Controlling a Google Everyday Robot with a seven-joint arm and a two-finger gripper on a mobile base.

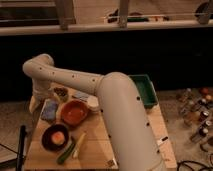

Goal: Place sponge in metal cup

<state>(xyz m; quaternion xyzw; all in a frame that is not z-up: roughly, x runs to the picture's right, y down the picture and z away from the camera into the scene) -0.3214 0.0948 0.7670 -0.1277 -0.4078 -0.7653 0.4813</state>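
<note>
The sponge [50, 110], a pale blue-lavender pad, lies on the wooden table [100, 145] at its left side, just left of the orange bowl [75, 112]. The metal cup [61, 92], small and greyish with a dark inside, stands behind the sponge near the table's back left corner. My gripper [34, 103] hangs from the white arm's wrist at the table's left edge. It is just left of the sponge and below-left of the cup. I see nothing held in it.
A dark bowl [55, 137] with an orange item stands in front of the sponge. Green and pale sticks [72, 149] lie beside it. A white cup [93, 104], a flat grey-blue item [80, 96] and a green bin [145, 90] are further right. My arm [120, 120] covers the table's middle.
</note>
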